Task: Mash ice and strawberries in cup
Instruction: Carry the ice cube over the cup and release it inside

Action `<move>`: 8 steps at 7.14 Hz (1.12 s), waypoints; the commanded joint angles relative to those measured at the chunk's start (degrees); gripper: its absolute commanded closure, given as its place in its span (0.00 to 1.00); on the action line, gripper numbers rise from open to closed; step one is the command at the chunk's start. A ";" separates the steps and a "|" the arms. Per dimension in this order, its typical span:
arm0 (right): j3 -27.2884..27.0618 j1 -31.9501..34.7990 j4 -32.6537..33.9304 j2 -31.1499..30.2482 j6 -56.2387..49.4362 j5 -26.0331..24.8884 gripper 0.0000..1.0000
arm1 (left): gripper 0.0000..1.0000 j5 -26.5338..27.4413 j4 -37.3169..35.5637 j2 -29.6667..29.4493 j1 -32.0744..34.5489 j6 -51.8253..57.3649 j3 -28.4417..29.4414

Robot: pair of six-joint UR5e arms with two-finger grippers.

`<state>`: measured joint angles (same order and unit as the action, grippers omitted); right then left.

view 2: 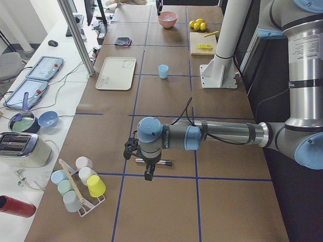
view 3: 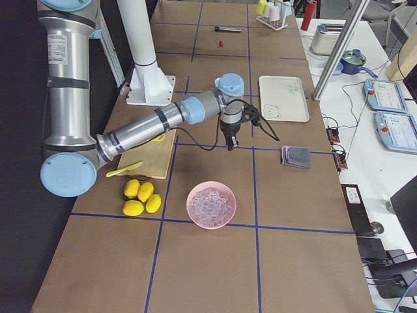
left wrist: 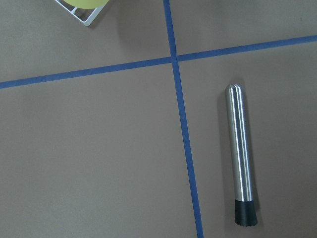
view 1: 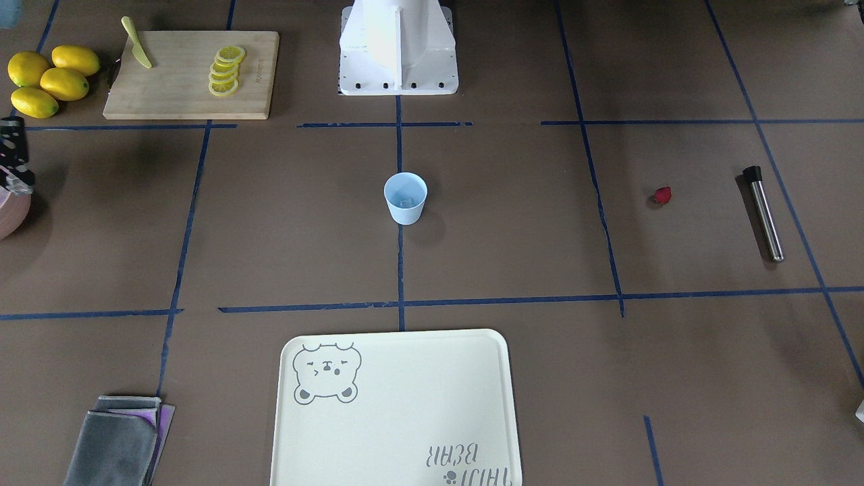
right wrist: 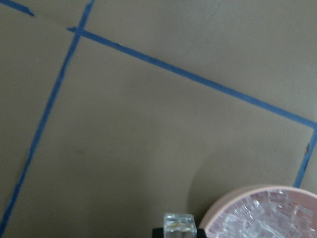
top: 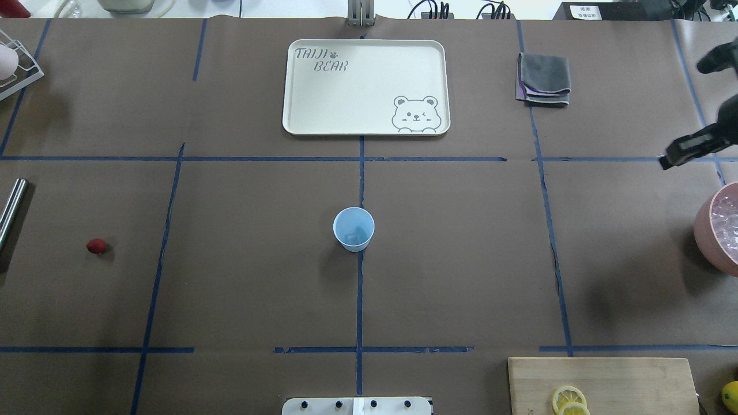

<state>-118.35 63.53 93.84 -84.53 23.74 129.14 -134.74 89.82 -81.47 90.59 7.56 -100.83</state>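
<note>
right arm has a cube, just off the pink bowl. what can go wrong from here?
1. The ice cube is pinched only at the tips of the right tool, and the cup is far off; it may slip in transit.
2. The cup is small, with ice already inside; an off-centre drop could miss or bounce out.
3. The strawberry is not yet in the cup, while the left tool hangs over the muddler; mashing might start without it.
</note>
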 commanded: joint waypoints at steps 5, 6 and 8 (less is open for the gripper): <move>15.21 -31.58 8.90 39.47 46.17 -22.39 1.00 | 0.00 0.00 0.09 -0.09 0.02 0.08 0.02; 19.61 -34.67 8.81 43.62 49.96 -25.31 1.00 | 0.00 0.00 0.17 -0.09 -0.06 0.00 0.10; 25.61 -37.85 8.46 47.69 52.80 -28.75 1.00 | 0.00 0.00 0.09 0.00 0.02 0.00 0.10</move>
<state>-96.43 27.80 102.49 -39.52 74.48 102.86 -134.74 89.97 -81.55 90.58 7.57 -100.78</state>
